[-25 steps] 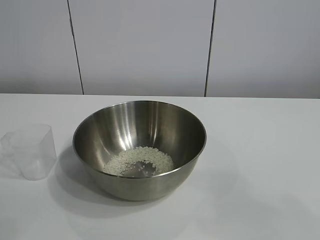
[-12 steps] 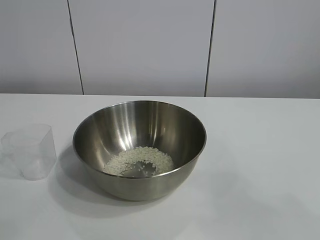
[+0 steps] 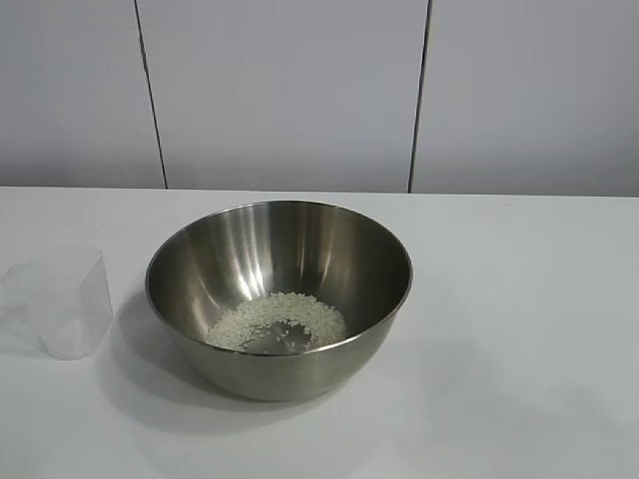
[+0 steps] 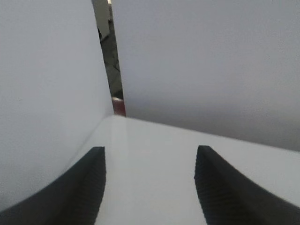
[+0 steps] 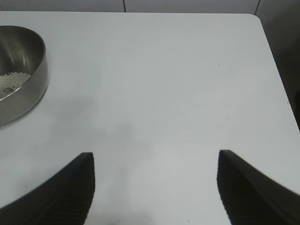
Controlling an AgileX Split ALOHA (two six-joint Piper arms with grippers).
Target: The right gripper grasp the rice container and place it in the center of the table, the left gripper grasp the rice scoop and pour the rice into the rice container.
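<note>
The rice container [image 3: 279, 295], a wide shiny steel bowl, stands at the middle of the white table [image 3: 519, 329] with a thin layer of rice [image 3: 280, 320] on its bottom. To its left the rice scoop [image 3: 62, 301], a clear plastic cup, stands upright and looks empty. Neither arm shows in the exterior view. My left gripper [image 4: 150, 157] is open over bare tabletop near a table corner, holding nothing. My right gripper [image 5: 156, 161] is open above bare table, well away from the rice container [image 5: 21, 75], whose rim and rice [image 5: 11, 80] show at the view's edge.
Pale wall panels [image 3: 300, 90] with dark vertical seams rise behind the table's far edge. In the left wrist view a narrow dark gap [image 4: 110, 61] between panels meets the table corner. The table's rounded corner and side edge [image 5: 274, 61] show in the right wrist view.
</note>
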